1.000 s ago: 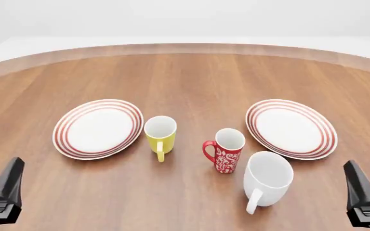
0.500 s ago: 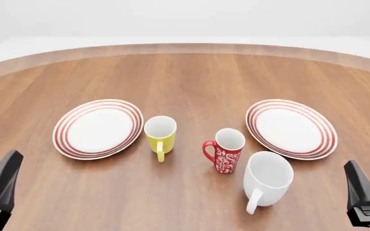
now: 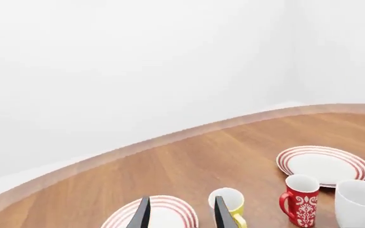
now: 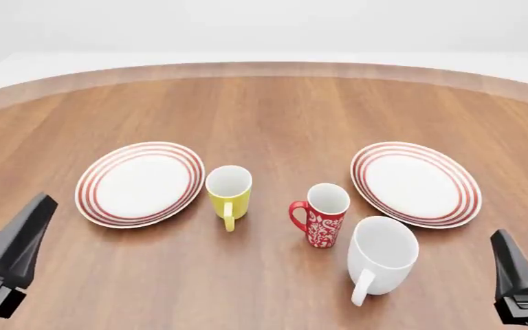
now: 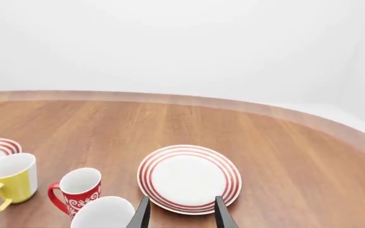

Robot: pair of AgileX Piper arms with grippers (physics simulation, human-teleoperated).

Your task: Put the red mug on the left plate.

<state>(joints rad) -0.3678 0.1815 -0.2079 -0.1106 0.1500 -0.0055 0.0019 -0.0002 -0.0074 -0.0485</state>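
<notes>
— Position of the red mug [image 4: 323,218]?
— Upright on the desk [image 4: 273,117], near the middle of the near half, handle toward the left edge. Bare wood all round its foot. Yellow mug [image 4: 228,194] just beside it on the left-edge side; white mug [image 4: 379,256] just beside it toward the near right corner, upright in the front view, handle toward the near edge. Contact with either: none seen.
— Left plate [image 4: 140,183]?
— Flat on the desk toward the left edge, nothing on it. Yellow mug close against its rim on the inner side; touching or not, cannot tell. Matching right plate [image 4: 416,183] flat toward the right edge, likewise bare.
— Left pincer [image 3: 179,216]?
— Low at the near left corner, above the wood, well apart from the red mug. Fingers spread, nothing between them; in the left wrist view, left plate and yellow mug lie beyond the tips.
— Right pincer [image 5: 180,213]?
— Low at the near right corner, only a dark finger [image 4: 511,265] showing in the front view. Spread as well, empty; in the right wrist view, right plate seen beyond the tips, white mug's rim near one tip.
— Red mug relative to left plate?
— Apart, yellow mug standing between them.
</notes>
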